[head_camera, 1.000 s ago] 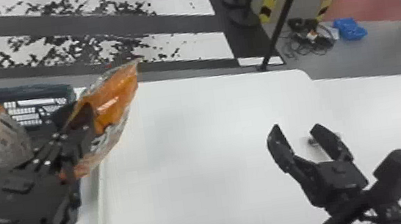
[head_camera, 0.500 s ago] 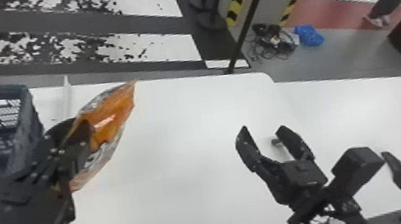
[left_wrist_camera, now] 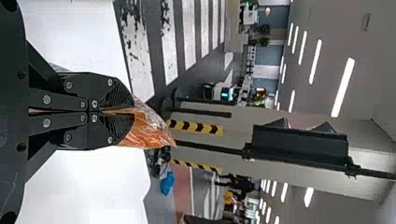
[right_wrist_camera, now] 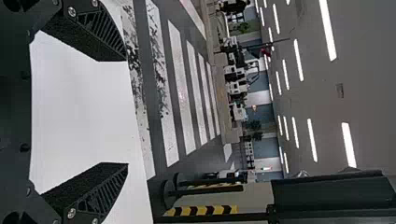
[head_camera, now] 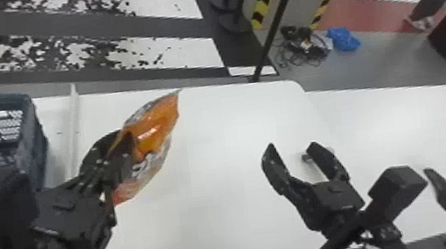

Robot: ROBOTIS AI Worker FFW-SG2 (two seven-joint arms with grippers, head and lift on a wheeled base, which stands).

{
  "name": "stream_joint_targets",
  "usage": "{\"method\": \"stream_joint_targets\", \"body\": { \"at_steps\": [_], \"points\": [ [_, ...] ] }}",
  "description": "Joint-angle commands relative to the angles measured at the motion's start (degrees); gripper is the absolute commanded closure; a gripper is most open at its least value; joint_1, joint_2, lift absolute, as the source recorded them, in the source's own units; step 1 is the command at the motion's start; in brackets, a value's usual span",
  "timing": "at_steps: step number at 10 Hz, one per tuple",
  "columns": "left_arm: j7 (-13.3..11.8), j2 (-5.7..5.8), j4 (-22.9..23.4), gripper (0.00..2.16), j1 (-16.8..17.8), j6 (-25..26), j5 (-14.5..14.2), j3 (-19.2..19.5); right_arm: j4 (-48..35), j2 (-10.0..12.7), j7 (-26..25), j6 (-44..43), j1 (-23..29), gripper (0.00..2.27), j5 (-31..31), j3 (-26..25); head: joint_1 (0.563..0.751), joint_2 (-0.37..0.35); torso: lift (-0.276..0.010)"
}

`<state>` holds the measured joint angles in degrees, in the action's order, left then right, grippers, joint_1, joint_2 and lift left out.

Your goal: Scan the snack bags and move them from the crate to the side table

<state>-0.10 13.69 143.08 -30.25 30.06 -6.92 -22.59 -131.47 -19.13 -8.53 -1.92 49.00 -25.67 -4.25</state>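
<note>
Orange, glossy snack bag (head_camera: 159, 128) is slanting from the left gripper (head_camera: 120, 144) pinching it, a latticed crate (head_camera: 33, 147) standing to that gripper's left; the right gripper (head_camera: 292, 146) is gaping wide.

No legible text or labels.

The bag (head_camera: 159, 128) moved farther from the crate (head_camera: 33, 147).

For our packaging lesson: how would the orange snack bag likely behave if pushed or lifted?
The orange snack bag probably gives when pushed, since its film looks creased. It seems stiff enough to jut past the left end effector without drooping. Its shiny film may be slippery.
</note>
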Motion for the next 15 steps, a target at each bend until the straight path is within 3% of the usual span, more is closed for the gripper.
{"method": "stream_joint_targets", "body": {
  "at_steps": [1, 4, 6, 7, 8, 10, 12, 13, 15],
  "points": [
    [-2.1, -2.09, -2.8, 1.98, 1.0, -2.0, -6.6, 2.3, 0.0, -0.2, 0.0, 0.0, 0.3, 0.13, 0.3, -0.1, 0.695, -0.35, -0.087],
    [-11.0, -6.48, -14.8, 1.98, 3.4, -5.0, -22.7, 10.3, -0.1, -0.3, 0.0, 0.1, 0.7, 0.13, 0.9, -0.1, 0.695, -0.35, -0.087],
    [-15.5, -9.03, -24.3, 1.98, 6.9, -4.8, -28.9, 12.9, -0.4, -0.3, 0.0, 0.1, 0.8, 0.13, 1.2, -0.1, 0.695, -0.35, -0.087],
    [-17.9, -10.35, -29.8, 1.98, 9.8, -2.3, -31.8, 13.8, -0.7, -0.2, 0.0, 0.3, 0.9, 0.13, 1.3, -0.2, 0.695, -0.35, -0.087],
    [-19.4, -11.84, -34.1, 1.98, 12.0, -1.3, -32.5, 13.9, -0.6, -0.2, 0.0, 0.3, 0.8, 0.13, 1.3, -0.2, 0.695, -0.35, -0.087],
    [-20.4, -13.84, -38.5, 1.98, 15.4, 2.8, -32.2, 13.8, -0.1, -0.9, 0.0, 0.7, 0.0, 0.13, 1.0, -0.1, 0.695, -0.35, -0.087],
    [-21.1, -13.84, -45.1, 1.98, 20.3, 7.7, -30.6, 12.2, 0.2, -1.1, 0.0, 0.5, -0.4, 0.13, 0.8, -0.1, 0.695, -0.35, -0.087],
    [-21.7, -13.84, -49.1, 1.98, 22.5, 7.7, -30.3, 11.2, 0.3, -1.1, 0.0, 0.7, -0.6, 0.13, 0.8, 0.0, 0.695, -0.35, -0.087],
    [-21.5, -13.84, -52.1, 1.98, 24.6, 7.7, -27.7, 8.2, 0.4, -1.4, -0.1, 0.7, -0.9, 0.13, 0.5, 0.1, 0.695, -0.35, -0.087]
  ]
}}
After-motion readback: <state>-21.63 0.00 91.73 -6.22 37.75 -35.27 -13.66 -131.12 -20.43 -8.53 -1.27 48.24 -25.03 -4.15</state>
